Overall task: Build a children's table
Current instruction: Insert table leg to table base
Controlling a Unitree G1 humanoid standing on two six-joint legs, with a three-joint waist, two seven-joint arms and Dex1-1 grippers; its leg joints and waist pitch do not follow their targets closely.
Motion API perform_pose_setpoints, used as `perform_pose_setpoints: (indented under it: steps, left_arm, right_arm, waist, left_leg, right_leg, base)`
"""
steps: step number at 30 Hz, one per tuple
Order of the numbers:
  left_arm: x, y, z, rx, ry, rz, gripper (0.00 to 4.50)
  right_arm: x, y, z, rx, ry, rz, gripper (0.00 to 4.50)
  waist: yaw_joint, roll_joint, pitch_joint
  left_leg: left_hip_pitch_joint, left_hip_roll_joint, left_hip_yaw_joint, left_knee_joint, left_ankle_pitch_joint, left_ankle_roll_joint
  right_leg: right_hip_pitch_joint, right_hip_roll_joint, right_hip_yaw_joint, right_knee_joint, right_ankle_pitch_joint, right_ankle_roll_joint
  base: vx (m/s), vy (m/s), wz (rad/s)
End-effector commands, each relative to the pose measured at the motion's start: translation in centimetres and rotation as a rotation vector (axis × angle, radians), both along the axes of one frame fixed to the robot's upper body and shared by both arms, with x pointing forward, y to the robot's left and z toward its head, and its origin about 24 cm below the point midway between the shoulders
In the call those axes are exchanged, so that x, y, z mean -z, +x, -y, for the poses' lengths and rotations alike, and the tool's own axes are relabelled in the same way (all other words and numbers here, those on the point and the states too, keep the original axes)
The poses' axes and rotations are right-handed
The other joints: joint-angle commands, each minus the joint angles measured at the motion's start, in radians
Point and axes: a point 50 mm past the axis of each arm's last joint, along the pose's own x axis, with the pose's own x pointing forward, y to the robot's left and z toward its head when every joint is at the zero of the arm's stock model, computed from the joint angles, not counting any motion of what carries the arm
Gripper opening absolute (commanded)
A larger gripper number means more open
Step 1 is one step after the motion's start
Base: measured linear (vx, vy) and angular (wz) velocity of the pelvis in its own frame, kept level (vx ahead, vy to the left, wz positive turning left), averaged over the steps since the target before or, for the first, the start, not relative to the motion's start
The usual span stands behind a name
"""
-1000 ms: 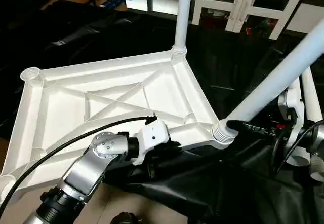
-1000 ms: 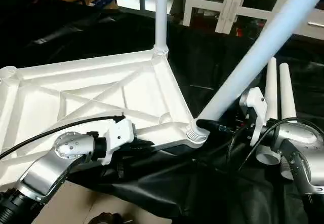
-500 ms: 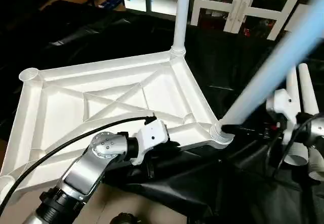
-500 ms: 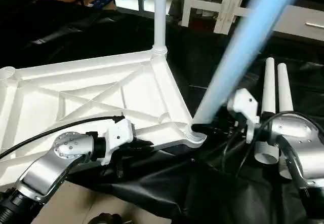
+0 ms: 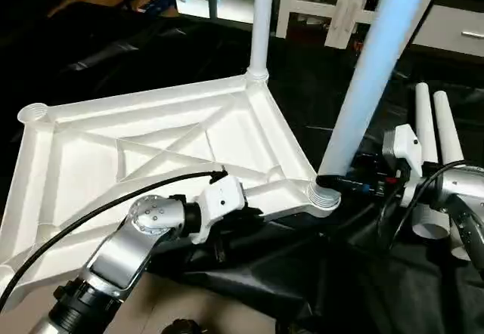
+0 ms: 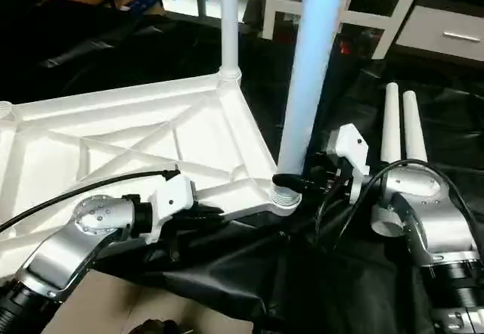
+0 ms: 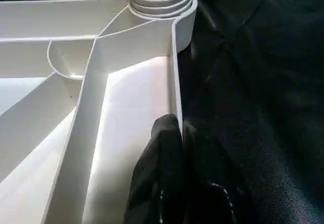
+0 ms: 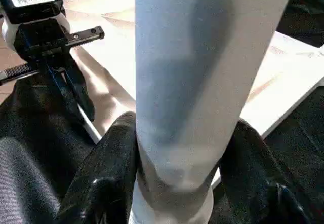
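The children's table lies upside down: its white tabletop [image 5: 91,198] shows X-ribs and an empty corner socket [image 5: 34,112]. One white leg [image 5: 259,24] stands in the far corner. My right gripper [image 5: 333,184] is shut on the base of a second leg [image 5: 370,62], which stands almost upright in the near right socket [image 5: 324,197]. In the right wrist view the black fingers [image 8: 109,168] clasp this leg [image 8: 202,57] on both sides. My left gripper [image 7: 177,127] is shut on the tabletop's near rim [image 7: 174,82], just left of that socket.
Two loose white legs [image 5: 435,130] lie side by side on the black-draped work table [image 5: 340,273] at the right. A white framed cabinet [image 5: 336,17] stands behind. Brown floor [image 5: 189,304] shows below the table's near edge.
The leg in my right gripper has swung from leaning far right to nearly upright in the near right socket, and the right arm moved inward with it. My left gripper kept its hold.
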Motion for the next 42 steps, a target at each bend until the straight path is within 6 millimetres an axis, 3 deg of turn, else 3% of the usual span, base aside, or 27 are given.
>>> perform_pose_setpoints:
  steps: [1,4,6,11,14,17,18,21,25,27,32,35,37,39,41,42]
  left_arm:
    - [0.7,-1.0,0.7,0.056,-0.005,-0.041,0.00]
    - [0.7,-1.1,0.7,0.055,-0.005,-0.041,0.00]
    - [0.7,-1.1,0.7,0.057,-0.003,-0.043,0.00]
    - [0.8,-1.1,0.7,0.061,-0.002,-0.045,0.00]
    - [0.8,-1.1,0.7,0.069,-0.001,-0.049,0.00]
    - [0.8,-1.1,0.9,0.070,-0.002,-0.049,0.00]
    - [0.8,-1.1,0.9,0.064,0.000,-0.049,0.00]
    - [0.9,-1.1,0.9,0.057,0.004,-0.052,0.00]
    - [1.1,-1.2,0.7,0.047,0.010,-0.061,0.00]
    - [1.1,-1.3,0.6,0.043,0.011,-0.064,0.00]
    - [1.2,-1.1,0.6,0.016,0.007,-0.078,0.00]
    - [1.2,-0.7,0.8,-0.053,0.005,-0.095,0.00]
    - [1.4,0.2,1.4,-0.198,0.012,-0.100,0.00]
    - [1.5,0.5,1.7,-0.252,0.014,-0.104,0.00]
    - [1.4,2.0,3.3,-0.478,-0.031,-0.144,0.00]
    - [1.4,2.6,4.2,-0.562,-0.059,-0.168,0.00]
  right_arm:
    - [3.3,-1.2,1.6,0.078,-0.094,-0.139,1.86]
    - [3.4,-1.6,1.8,0.082,-0.090,-0.147,1.86]
    - [3.8,-2.3,2.3,0.099,-0.092,-0.155,1.86]
    - [4.1,-2.8,2.7,0.110,-0.099,-0.169,1.86]
    - [4.6,-3.3,2.7,0.110,-0.121,-0.192,1.86]
    - [5.5,-3.7,2.1,0.121,-0.149,-0.214,1.86]
    - [5.8,-3.7,2.0,0.138,-0.153,-0.209,1.86]
    - [6.2,-3.7,1.7,0.172,-0.150,-0.202,1.86]
    - [6.7,-3.6,1.6,0.245,-0.146,-0.182,1.86]
    - [6.7,-3.5,1.5,0.272,-0.140,-0.176,1.86]
    - [6.7,-2.9,1.3,0.369,-0.118,-0.156,1.86]
    - [6.9,-2.2,0.9,0.509,-0.093,-0.124,1.86]
    - [7.4,-1.1,0.1,0.697,-0.041,-0.100,1.86]
    - [7.6,-0.7,-0.2,0.770,-0.023,-0.096,1.86]
    - [8.4,0.6,-1.8,0.932,0.006,-0.090,1.86]
    - [8.7,1.3,-2.7,0.978,0.011,-0.086,1.86]
  waist:
    - [0.004,-0.013,-0.033]
    - [0.004,-0.012,-0.037]
    - [0.007,-0.006,-0.037]
    - [0.012,-0.007,-0.039]
    - [0.018,-0.004,-0.038]
    - [0.020,-0.005,-0.037]
    - [0.019,-0.010,-0.037]
    - [0.019,-0.005,-0.035]
    - [0.014,-0.008,-0.025]
    - [0.010,-0.009,-0.024]
    - [-0.008,-0.007,-0.020]
    - [-0.016,-0.009,-0.020]
    - [-0.032,-0.015,-0.016]
    - [-0.035,-0.009,-0.018]
    - [-0.043,-0.009,-0.020]
    - [-0.049,-0.007,-0.016]
  left_leg:
    - [0.001,0.032,-0.005,-0.082,-0.322,0.070]
    - [-0.002,0.033,-0.007,-0.082,-0.308,0.076]
    - [0.002,0.033,-0.003,-0.081,-0.306,0.079]
    - [-0.001,0.033,-0.001,-0.081,-0.271,0.091]
    - [0.001,0.034,-0.001,-0.084,-0.291,0.082]
    - [0.001,0.033,-0.002,-0.086,-0.298,0.077]
    - [0.001,0.033,-0.002,-0.087,-0.302,0.075]
    - [0.004,0.034,-0.003,-0.091,-0.324,0.064]
    - [0.010,0.032,-0.015,-0.102,-0.439,0.028]
    - [0.009,0.031,-0.020,-0.107,-0.453,0.020]
    - [0.012,0.030,-0.025,-0.112,-0.508,0.006]
    - [0.006,0.030,-0.029,-0.116,-0.518,0.000]
    - [0.009,0.026,-0.035,-0.115,-0.558,-0.016]
    - [0.014,0.022,-0.038,-0.113,-0.562,-0.018]
    - [0.006,0.021,-0.039,-0.115,-0.544,-0.022]
    - [0.005,0.020,-0.044,-0.115,-0.565,-0.031]
  right_leg:
    - [0.027,-0.036,0.031,-0.089,-0.476,-0.187]
    - [0.030,-0.035,0.031,-0.084,-0.433,-0.192]
    - [0.028,-0.034,0.033,-0.086,-0.410,-0.200]
    - [0.033,-0.033,0.032,-0.079,-0.349,-0.221]
    - [0.033,-0.033,0.032,-0.083,-0.374,-0.212]
    - [0.032,-0.034,0.032,-0.085,-0.391,-0.202]
    - [0.031,-0.034,0.032,-0.087,-0.403,-0.197]
    - [0.028,-0.034,0.032,-0.091,-0.431,-0.186]
    - [0.020,-0.037,0.029,-0.108,-0.594,-0.122]
    - [0.021,-0.037,0.027,-0.112,-0.606,-0.101]
    - [0.016,-0.036,0.024,-0.117,-0.618,-0.092]
    - [0.019,-0.036,0.020,-0.118,-0.634,-0.084]
    - [0.011,-0.037,0.015,-0.128,-0.699,-0.057]
    - [0.009,-0.038,0.014,-0.131,-0.705,-0.048]
    - [0.013,-0.038,0.011,-0.127,-0.669,-0.056]
    - [0.015,-0.035,0.000,-0.132,-0.688,-0.050]
  base:
    - [0.000,0.000,0.00]
    - [0.000,0.000,0.00]
    - [0.000,0.000,0.00]
    - [0.000,0.000,0.00]
    - [0.000,0.000,0.00]
    - [0.000,0.000,0.00]
    - [0.000,0.000,0.00]
    - [0.000,0.000,0.00]
    - [0.000,0.000,0.00]
    - [0.000,0.000,0.00]
    - [0.000,0.000,0.00]
    - [0.000,0.000,0.00]
    - [0.000,0.000,0.00]
    - [0.000,0.000,0.00]
    - [0.000,0.000,0.00]
    - [-0.051,0.035,-0.14]
